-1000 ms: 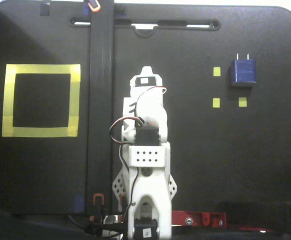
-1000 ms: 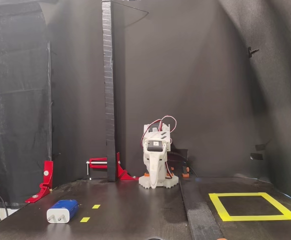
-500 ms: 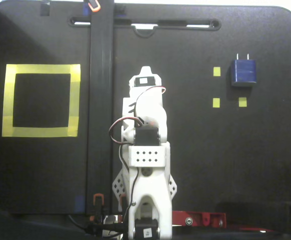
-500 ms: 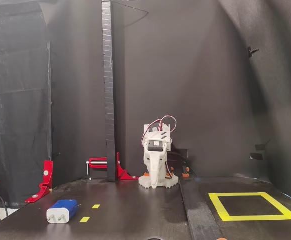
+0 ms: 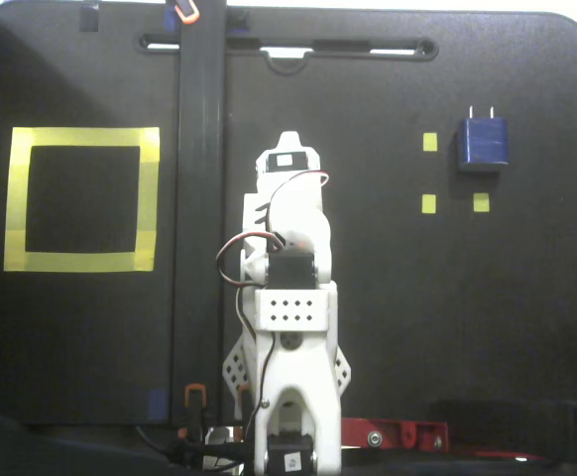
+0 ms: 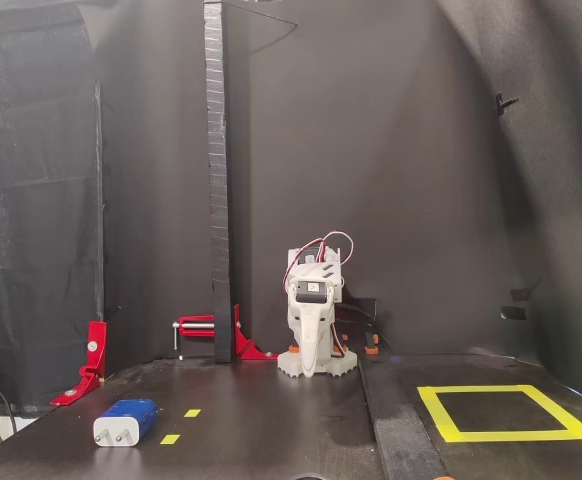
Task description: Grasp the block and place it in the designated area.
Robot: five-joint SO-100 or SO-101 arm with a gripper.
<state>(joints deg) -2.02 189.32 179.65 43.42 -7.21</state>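
Observation:
The dark-blue block [image 5: 483, 142] lies flat on the black table at the right of a fixed view, its two silver prongs pointing away from the arm. It shows at the lower left in the other fixed view [image 6: 126, 422]. The designated area, a large yellow tape square [image 5: 80, 139], lies on the far left, and at the lower right in the other view [image 6: 471, 391]. The white arm [image 5: 288, 248] is folded at the table's middle. My gripper [image 6: 309, 365] points down close to the base, looks shut and empty, and is far from both block and square.
Small yellow markers [image 5: 429, 142] [image 5: 428, 203] [image 5: 481, 202] sit around the block. A tall black post [image 5: 201, 198] [image 6: 217, 180] stands on the block's side of the arm, held by a red clamp [image 6: 211, 326]. Another red clamp [image 6: 91, 360] is at the edge.

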